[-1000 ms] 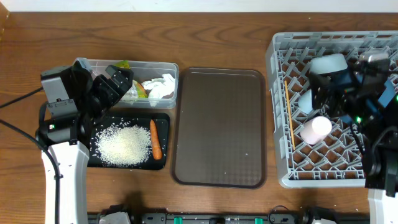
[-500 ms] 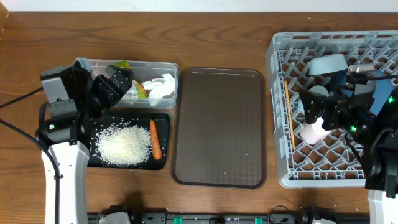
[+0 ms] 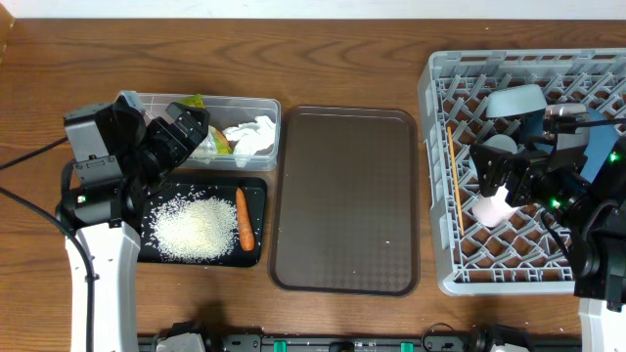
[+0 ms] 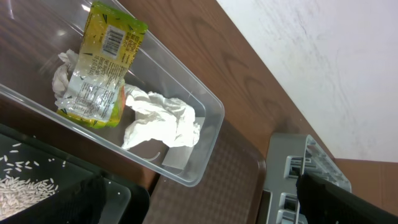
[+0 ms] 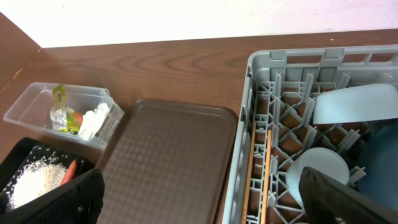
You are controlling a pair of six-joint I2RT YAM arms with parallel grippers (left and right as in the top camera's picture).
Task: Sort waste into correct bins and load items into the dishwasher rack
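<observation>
Left wrist, crinkled yellow-green wrapper [image 4: 102, 65], crumpled white tissue [image 4: 163, 122]

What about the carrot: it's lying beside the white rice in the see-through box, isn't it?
Not quite. The carrot does lie beside the white rice, but they are in the black tray, not the see-through box. The overhead view shows this. The box holds only the snack wrapper and the tissue.

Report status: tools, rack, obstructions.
Left tool open at clear tub; right tool open above pink cup in rack. Chopsticks racked. Wrapper, tissue in tub; rice, carrot in black tray. Nothing blocking.
</observation>
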